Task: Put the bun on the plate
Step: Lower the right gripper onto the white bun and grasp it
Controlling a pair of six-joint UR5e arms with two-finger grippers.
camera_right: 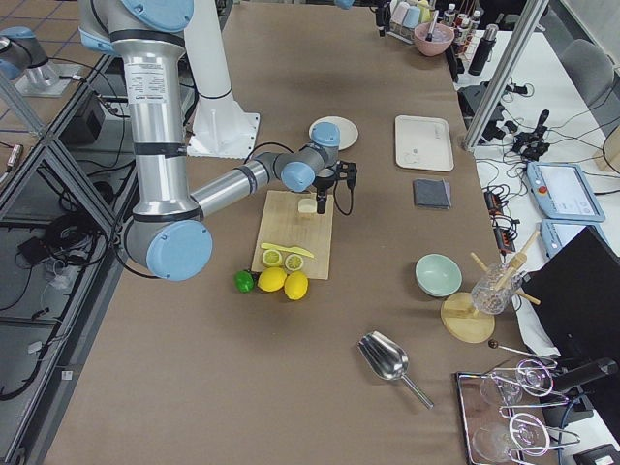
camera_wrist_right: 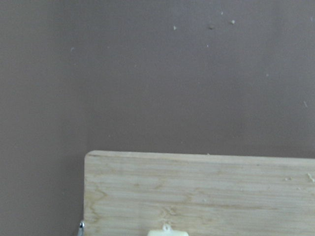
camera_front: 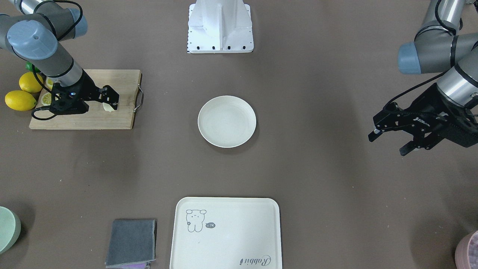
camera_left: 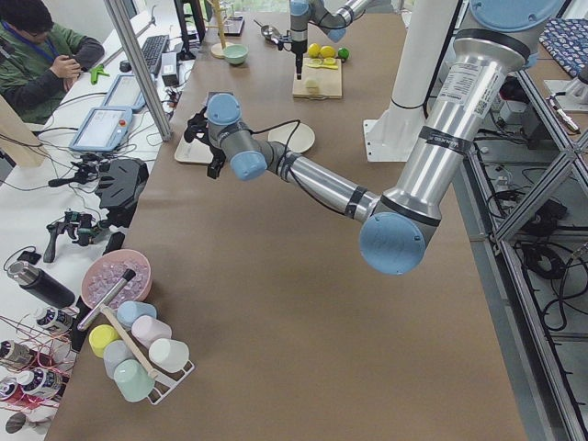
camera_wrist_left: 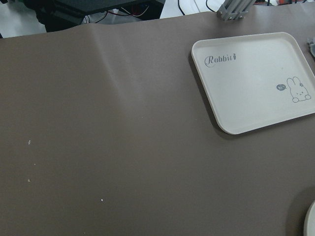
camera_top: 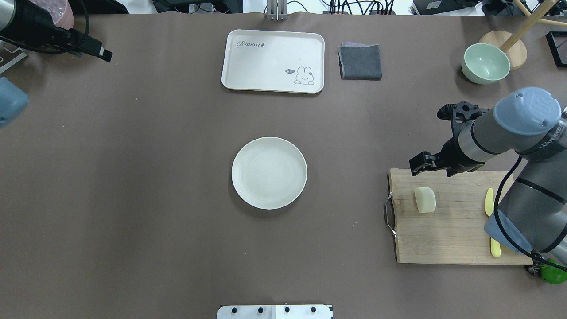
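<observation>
The bun, a small pale cream lump, lies free on the wooden cutting board at the table's right. My right gripper hovers just above the board's far edge, beside the bun and not touching it. From the front its fingers appear open and partly hide the bun. In the right wrist view only the bun's top shows at the bottom edge. The round off-white plate sits bare at the table's centre. My left gripper hangs open and holds nothing, far off to the left.
Two lemons, two cut halves and a green fruit lie by the board's outer end. A cream tray, grey cloth and green bowl line the far edge. A person sits beyond it.
</observation>
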